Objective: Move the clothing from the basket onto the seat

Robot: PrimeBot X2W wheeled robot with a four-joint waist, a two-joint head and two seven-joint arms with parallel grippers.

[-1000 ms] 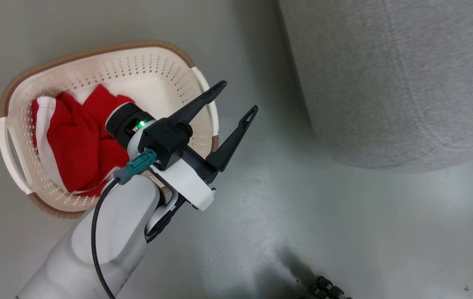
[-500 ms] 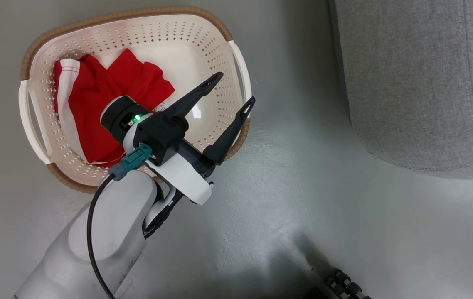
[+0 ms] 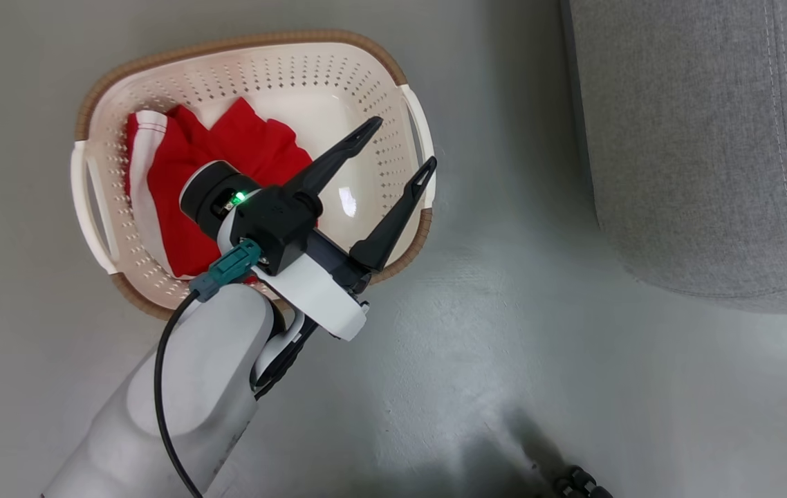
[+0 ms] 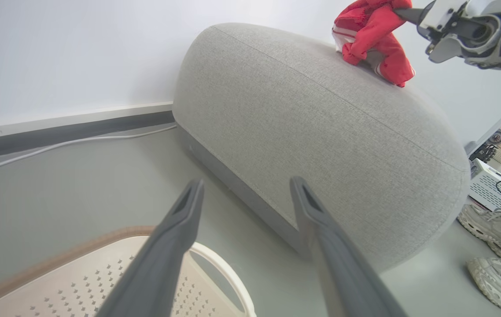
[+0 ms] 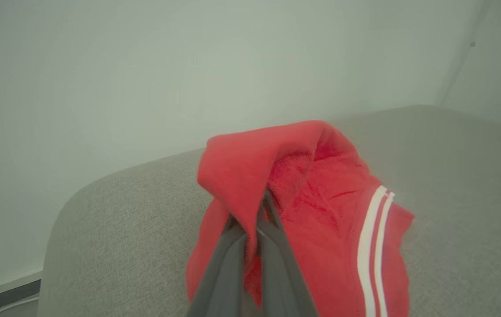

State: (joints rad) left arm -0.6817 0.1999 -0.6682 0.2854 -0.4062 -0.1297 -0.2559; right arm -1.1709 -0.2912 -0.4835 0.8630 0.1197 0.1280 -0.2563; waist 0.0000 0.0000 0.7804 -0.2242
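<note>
A: While the left gripper [image 3: 403,144] hung over the basket [image 3: 262,72], fingers spread wide and empty, where was the clothing [image 3: 241,142]?
B: Some lay in the basket; the right gripper [image 5: 257,211] was clamped on a red garment [image 5: 316,185] resting atop the seat [image 5: 123,211].

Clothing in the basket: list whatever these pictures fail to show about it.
- Head view: the left tool and its wrist cover part of the clothing; garment count unclear.
- Left wrist view: the bottom edge and the tool's fingers cut off most of the basket.
</note>
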